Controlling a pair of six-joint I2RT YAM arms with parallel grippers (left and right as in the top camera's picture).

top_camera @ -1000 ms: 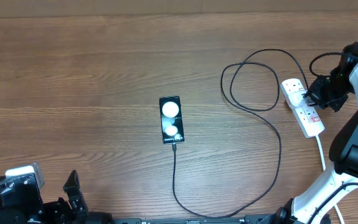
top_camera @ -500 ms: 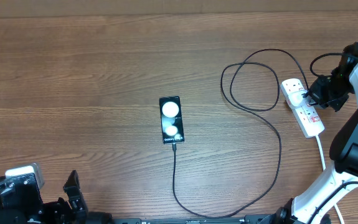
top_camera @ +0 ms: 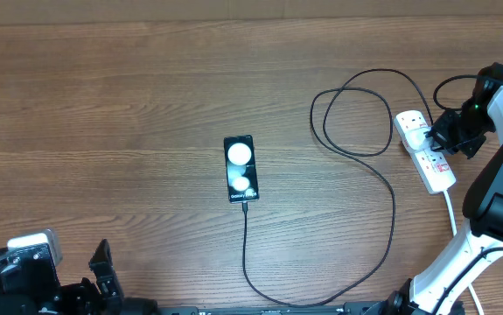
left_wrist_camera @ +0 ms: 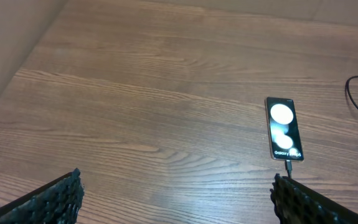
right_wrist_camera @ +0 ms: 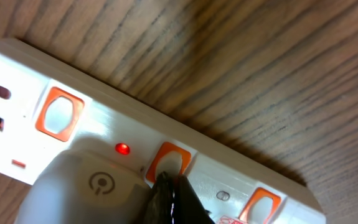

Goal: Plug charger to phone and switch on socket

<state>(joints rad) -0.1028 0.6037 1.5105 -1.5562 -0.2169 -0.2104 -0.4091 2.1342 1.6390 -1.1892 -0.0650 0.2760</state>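
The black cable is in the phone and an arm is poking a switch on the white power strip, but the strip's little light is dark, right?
Not dark: the right wrist view shows a small red light glowing on the power strip, beside the switch that the right gripper's shut tips touch. The cable does reach the phone's end.

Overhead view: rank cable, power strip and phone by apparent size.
1. long thin black charger cable, widest spread.
2-3. white elongated power strip, longer but narrower than the slim black smartphone; nearly alike.
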